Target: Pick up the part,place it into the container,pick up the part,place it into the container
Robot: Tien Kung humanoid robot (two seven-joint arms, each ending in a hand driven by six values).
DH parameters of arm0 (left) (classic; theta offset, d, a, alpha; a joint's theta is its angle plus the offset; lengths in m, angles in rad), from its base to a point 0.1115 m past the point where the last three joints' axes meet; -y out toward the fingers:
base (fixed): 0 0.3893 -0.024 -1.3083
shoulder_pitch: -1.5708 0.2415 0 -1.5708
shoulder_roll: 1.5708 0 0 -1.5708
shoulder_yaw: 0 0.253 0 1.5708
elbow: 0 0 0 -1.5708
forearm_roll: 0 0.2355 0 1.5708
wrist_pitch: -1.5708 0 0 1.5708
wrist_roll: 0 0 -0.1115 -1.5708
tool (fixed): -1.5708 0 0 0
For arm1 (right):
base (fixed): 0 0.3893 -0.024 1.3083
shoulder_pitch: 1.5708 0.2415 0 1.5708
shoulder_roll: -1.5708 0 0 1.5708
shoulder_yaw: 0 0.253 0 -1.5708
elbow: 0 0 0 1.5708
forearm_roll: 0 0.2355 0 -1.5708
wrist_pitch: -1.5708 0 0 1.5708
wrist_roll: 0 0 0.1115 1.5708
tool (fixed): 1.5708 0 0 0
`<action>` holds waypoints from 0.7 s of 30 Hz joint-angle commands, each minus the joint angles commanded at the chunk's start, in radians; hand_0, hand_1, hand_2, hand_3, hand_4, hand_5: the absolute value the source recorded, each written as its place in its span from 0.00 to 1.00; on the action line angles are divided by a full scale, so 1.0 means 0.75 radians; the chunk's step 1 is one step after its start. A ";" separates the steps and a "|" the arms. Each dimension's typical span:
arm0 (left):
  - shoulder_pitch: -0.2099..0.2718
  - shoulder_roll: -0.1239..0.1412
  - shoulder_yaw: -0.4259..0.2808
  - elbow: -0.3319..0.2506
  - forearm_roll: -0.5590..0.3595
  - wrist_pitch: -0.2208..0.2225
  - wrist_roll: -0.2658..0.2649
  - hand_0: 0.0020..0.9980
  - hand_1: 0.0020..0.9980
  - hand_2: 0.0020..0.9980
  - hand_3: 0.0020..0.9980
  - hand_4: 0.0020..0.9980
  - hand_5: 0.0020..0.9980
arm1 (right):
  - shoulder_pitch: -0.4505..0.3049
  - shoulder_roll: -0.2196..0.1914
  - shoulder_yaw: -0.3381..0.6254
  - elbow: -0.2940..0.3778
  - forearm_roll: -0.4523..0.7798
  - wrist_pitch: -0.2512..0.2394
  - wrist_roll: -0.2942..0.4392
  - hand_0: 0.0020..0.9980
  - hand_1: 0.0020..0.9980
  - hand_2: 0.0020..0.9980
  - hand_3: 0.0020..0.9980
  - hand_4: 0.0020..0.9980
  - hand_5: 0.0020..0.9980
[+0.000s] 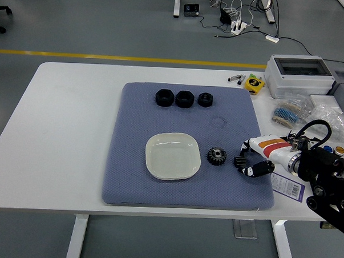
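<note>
The small black part (pixel 238 161) sits on the blue mat (pixel 130 173), right between the fingertips of the right hand (pixel 246 158), which is narrowed around it but hasn't clearly clamped yet. It looks rigid, ribbed and light, so I'd pinch its opposite flat sides. The gear (pixel 216 156) lies just past the fingertips, with the white dish (pixel 153 162) further out that way. The fingers hide actual contact, and the arm is cut off at the frame edge.
</note>
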 joint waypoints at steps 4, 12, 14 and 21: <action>0.000 0.000 -0.001 0.000 0.000 0.000 -0.001 0.76 0.70 0.74 0.66 0.75 0.86 | -0.003 0.012 -0.012 -0.013 -0.001 -0.034 0.007 0.63 0.55 0.53 0.49 0.75 0.49; -0.002 0.000 -0.002 0.000 0.000 0.001 -0.003 0.76 0.70 0.74 0.66 0.74 0.85 | 0.000 0.024 -0.034 -0.053 -0.016 -0.104 0.038 0.41 0.39 0.40 0.40 0.66 0.47; -0.002 0.000 0.000 0.000 -0.003 0.001 -0.003 0.76 0.70 0.74 0.66 0.74 0.85 | 0.000 0.024 -0.035 -0.061 -0.016 -0.112 0.043 0.33 0.33 0.36 0.37 0.58 0.46; -0.001 0.000 -0.002 0.000 0.000 0.002 -0.002 0.76 0.70 0.74 0.65 0.74 0.84 | -0.001 0.026 -0.041 -0.077 -0.019 -0.112 0.055 0.27 0.28 0.32 0.34 0.47 0.38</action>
